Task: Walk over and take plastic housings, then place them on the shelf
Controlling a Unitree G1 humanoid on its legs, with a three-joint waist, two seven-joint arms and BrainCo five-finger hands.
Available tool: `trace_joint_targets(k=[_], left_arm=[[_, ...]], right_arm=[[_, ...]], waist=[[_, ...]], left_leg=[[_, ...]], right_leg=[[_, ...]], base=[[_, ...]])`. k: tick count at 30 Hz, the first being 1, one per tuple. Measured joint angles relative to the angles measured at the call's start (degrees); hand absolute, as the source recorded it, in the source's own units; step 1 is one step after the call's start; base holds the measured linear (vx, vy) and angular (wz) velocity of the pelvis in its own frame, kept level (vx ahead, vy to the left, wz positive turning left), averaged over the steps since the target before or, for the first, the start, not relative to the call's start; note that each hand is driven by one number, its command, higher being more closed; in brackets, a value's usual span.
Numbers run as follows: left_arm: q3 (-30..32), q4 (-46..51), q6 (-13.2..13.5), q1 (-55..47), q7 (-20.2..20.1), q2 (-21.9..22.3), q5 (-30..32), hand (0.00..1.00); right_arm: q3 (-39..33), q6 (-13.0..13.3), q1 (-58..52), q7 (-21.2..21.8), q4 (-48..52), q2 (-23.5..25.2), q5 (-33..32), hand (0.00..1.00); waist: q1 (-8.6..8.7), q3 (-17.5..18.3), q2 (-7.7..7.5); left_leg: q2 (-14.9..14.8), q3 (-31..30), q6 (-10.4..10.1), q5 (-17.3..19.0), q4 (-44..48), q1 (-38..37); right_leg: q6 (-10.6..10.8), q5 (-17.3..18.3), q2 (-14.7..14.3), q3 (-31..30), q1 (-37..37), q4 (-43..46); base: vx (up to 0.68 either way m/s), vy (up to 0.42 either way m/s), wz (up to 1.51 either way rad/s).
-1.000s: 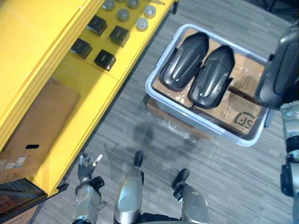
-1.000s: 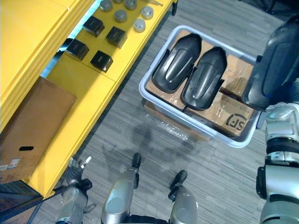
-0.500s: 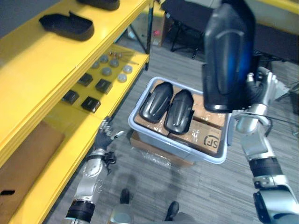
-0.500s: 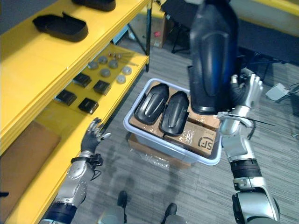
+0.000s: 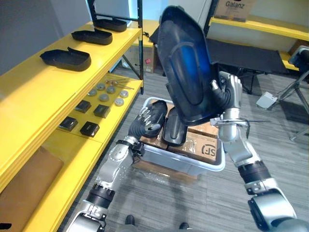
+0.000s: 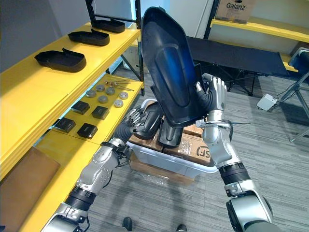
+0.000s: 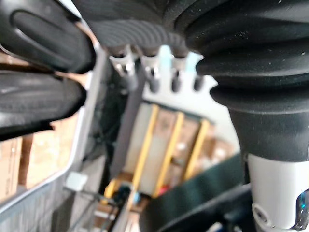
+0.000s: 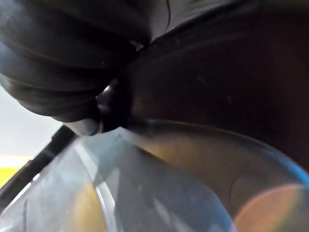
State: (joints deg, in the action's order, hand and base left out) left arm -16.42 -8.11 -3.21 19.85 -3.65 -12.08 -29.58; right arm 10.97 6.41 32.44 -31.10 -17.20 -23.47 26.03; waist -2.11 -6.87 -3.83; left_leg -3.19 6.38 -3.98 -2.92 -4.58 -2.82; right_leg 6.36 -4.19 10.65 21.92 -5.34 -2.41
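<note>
Over the bin [image 5: 195, 166], left eye view: one housing [image 5: 188, 72], raised high since a second ago, clasped at its rim by right hand [image 5: 228, 94]; shelf [image 5: 38, 92] at 9 o'clock, so a handover to the left hand looks next. Left wrist view: left hand [image 7: 150, 72], fingers slack, risen beside binned housings [image 7: 38, 34]. Right wrist view: housing's dark shell, close.

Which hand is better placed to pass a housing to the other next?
Right: the right hand grips the raised black housing. The left hand is open by the housings in the bin, holding nothing.
</note>
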Motion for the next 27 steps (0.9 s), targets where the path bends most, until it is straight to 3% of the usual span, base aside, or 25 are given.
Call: trace_joint_targets(k=[12, 16, 20, 27], left_arm=[[-2.95, -0.05, -2.18, 2.64, -0.94, 1.15, -1.58, 0.00], [-4.69, -0.12, -3.21, 2.73, 1.19, 1.28, -1.54, 0.00], [-4.93, -0.21, -4.91, 2.73, 3.52, 1.25, -1.28, 0.00], [-4.93, -0.88, -5.60, 2.74, 7.39, 1.40, -0.84, 0.00]], right_arm=[[5.86, 0.13, 1.94, 1.54, -6.36, 5.51, -0.58, 1.00], [9.61, 2.20, 2.96, 2.66, -8.93, 7.32, -0.44, 1.00], [10.49, 2.31, 3.48, 2.61, -11.27, 8.38, -0.49, 1.00], [11.18, 3.29, 3.43, 2.31, -11.43, 9.05, -0.56, 1.00]], waist=[[0.01, 1.16, -0.23], [0.04, 1.63, -0.32], [-0.30, 1.71, -0.32], [-0.21, 1.71, -0.32]], left_leg=[[0.41, -1.13, 0.14, -0.71, -0.04, 0.36], [0.46, -1.33, 0.13, -0.93, -0.03, 0.93], [0.67, -1.39, 0.19, -0.97, -0.03, 0.95], [0.72, -1.54, 0.19, -0.98, -0.03, 0.95]], right_leg=[[0.14, -1.10, 0.03, 0.72, -0.68, -1.37], [0.12, -1.28, 0.00, 1.29, -0.55, -1.72], [0.17, -1.52, 0.08, 1.41, -0.72, -2.07], [0.19, -1.55, 0.11, 1.42, -0.70, -2.10]], base=[[-0.02, 0.000, 0.03], [-0.01, 0.001, 0.04], [0.00, 0.001, 0.01], [0.00, 0.000, 0.00]])
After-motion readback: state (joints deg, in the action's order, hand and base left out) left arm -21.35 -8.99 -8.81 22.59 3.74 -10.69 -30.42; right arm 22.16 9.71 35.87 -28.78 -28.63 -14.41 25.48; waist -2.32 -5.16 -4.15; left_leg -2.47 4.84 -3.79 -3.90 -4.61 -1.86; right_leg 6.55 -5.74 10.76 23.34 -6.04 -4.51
